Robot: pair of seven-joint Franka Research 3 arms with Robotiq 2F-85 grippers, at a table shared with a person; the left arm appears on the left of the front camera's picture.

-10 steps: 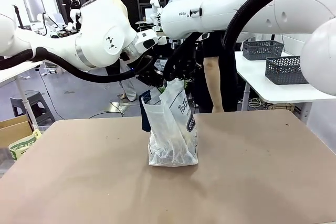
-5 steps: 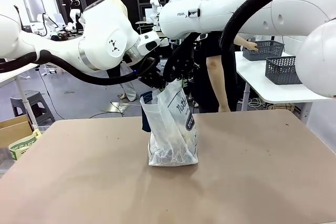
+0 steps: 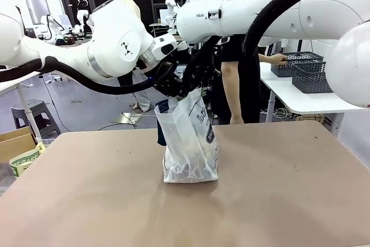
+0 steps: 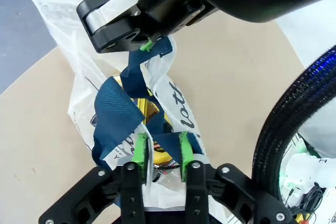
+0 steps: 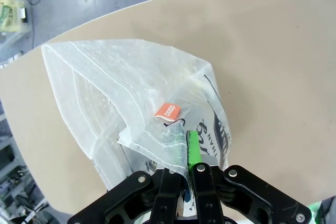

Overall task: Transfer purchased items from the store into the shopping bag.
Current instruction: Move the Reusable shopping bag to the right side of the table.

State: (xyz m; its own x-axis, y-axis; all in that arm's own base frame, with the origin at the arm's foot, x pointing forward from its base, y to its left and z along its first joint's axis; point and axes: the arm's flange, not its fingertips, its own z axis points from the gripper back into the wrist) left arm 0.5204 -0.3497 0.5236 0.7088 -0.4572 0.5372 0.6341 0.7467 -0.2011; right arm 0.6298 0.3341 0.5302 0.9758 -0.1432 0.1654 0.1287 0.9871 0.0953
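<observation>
**Change since the earlier frames:** a grey lattice basket (image 3: 296,62) on the white side table (image 3: 289,96) has been drawn toward a second basket (image 3: 315,78) and is now touched by a person's hand (image 3: 280,59). The top of the bag has stayed at about the same height.

**Item 1, shopping bag (image 3: 189,148):** translucent white plastic with black script. It is stood upright at the middle of the brown table (image 3: 277,195), with its mouth held up. The baskets are seen at 2 o'clock from it, close together.

**Item 2, right gripper (image 5: 181,156):** placed at 12 o'clock above the bag. Its fingers are closed, and the bag's rim is pinched between them. An orange tag (image 5: 168,112) is seen just beyond the fingertips.

**Item 3, left gripper (image 4: 161,153):** placed at 11 o'clock above the bag. Its green pads (image 4: 140,150) are set a little apart, and the navy strap (image 4: 118,111) is draped between them. It cannot be told whether the strap is clamped.

**Item 4, yellow packet (image 4: 149,109):** lodged inside the bag and partly covered by the strap.
</observation>
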